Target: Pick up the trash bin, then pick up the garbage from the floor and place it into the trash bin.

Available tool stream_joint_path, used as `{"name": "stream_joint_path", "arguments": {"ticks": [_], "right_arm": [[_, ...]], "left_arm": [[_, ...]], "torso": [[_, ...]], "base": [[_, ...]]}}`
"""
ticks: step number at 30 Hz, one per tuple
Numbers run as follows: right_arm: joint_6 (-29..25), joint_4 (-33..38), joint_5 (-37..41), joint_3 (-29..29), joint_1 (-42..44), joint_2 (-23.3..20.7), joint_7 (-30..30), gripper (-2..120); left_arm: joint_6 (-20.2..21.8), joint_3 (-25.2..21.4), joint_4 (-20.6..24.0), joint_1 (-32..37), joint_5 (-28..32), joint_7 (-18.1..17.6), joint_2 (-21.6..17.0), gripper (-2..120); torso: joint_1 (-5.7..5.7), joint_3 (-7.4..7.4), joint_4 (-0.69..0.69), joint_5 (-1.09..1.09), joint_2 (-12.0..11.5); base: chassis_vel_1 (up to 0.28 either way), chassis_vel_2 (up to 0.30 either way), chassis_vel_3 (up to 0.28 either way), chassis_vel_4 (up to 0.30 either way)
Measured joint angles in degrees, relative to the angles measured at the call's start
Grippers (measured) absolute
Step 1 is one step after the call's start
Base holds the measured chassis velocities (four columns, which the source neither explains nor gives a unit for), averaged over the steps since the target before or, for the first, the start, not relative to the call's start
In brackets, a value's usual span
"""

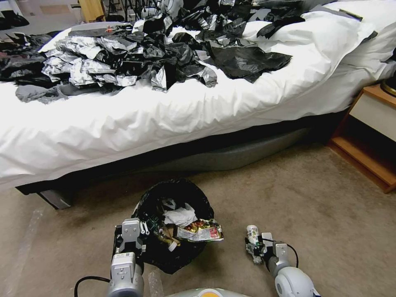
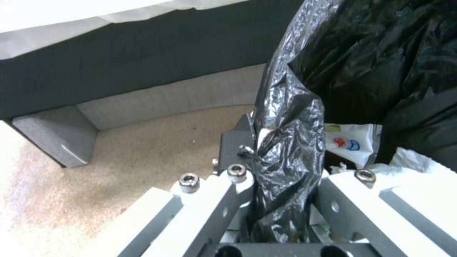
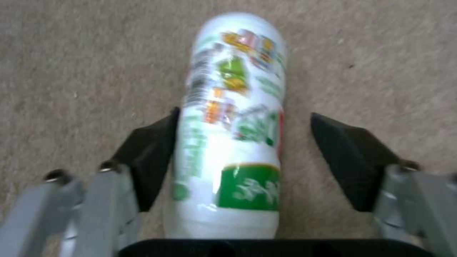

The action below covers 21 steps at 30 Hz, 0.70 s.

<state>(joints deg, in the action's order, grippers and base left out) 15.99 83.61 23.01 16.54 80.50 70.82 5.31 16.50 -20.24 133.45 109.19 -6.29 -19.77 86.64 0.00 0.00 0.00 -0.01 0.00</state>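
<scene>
Black liner is pinched at the bin's (image 1: 175, 225) rim by the left gripper (image 1: 131, 239), and a bottle (image 1: 252, 235) lies between the right gripper's (image 1: 255, 247) spread fingers.

Crumpled white tissue (image 1: 180, 216), a multicolour wrapper (image 1: 201, 231) draped over the rim and other small litter are seen inside the bin, just right of the left gripper. In the left wrist view the fingers are closed on a fold of the liner (image 2: 285, 142), with a white packet (image 2: 350, 142) just beyond it inside the bin. In the right wrist view the white, green-labelled bottle (image 3: 233, 125) lies on the carpet (image 3: 71, 71); one black pad (image 3: 150, 153) touches its side, the other pad stands clear, so the bottle is not clamped. The bin sits near the bed (image 1: 165, 115).
</scene>
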Motion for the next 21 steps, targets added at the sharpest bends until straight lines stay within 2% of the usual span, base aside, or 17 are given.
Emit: {"name": "stream_joint_path", "arguments": {"ticks": [1,6,12,17,21], "right_arm": [[0.00,0.00,0.00,0.00,0.00,0.00,0.00,67],[-0.33,0.24,-0.29,0.10,0.14,-0.05,0.73,45],[-0.51,0.33,-0.37,0.06,0.08,0.10,1.23,36],[-0.73,0.59,-0.36,0.07,-0.09,-0.11,1.36,21],[-1.21,0.85,-0.38,0.20,-0.15,-0.18,1.47,15]], "left_arm": [[0.00,0.00,0.00,0.00,0.00,0.00,0.00,3],[-0.01,0.06,0.12,0.02,-0.01,0.00,-0.09,3],[-0.01,0.00,0.13,0.02,0.14,0.00,-0.23,3],[-0.01,0.02,0.13,0.02,0.14,0.00,-0.23,3],[-0.01,0.03,0.13,-0.01,0.17,0.00,-0.24,3]], "torso": [[0.00,0.00,0.00,0.00,0.00],[0.00,0.00,0.00,0.00,0.00],[0.00,0.00,0.00,0.01,0.00],[0.01,0.00,0.00,0.01,0.00],[0.00,0.00,0.00,0.01,0.00]], "base": [[0.000,0.000,0.000,0.000],[0.000,0.000,0.000,0.000],[0.000,0.000,0.000,0.000],[0.000,0.000,0.000,0.000],[0.000,0.000,0.000,0.000]]}}
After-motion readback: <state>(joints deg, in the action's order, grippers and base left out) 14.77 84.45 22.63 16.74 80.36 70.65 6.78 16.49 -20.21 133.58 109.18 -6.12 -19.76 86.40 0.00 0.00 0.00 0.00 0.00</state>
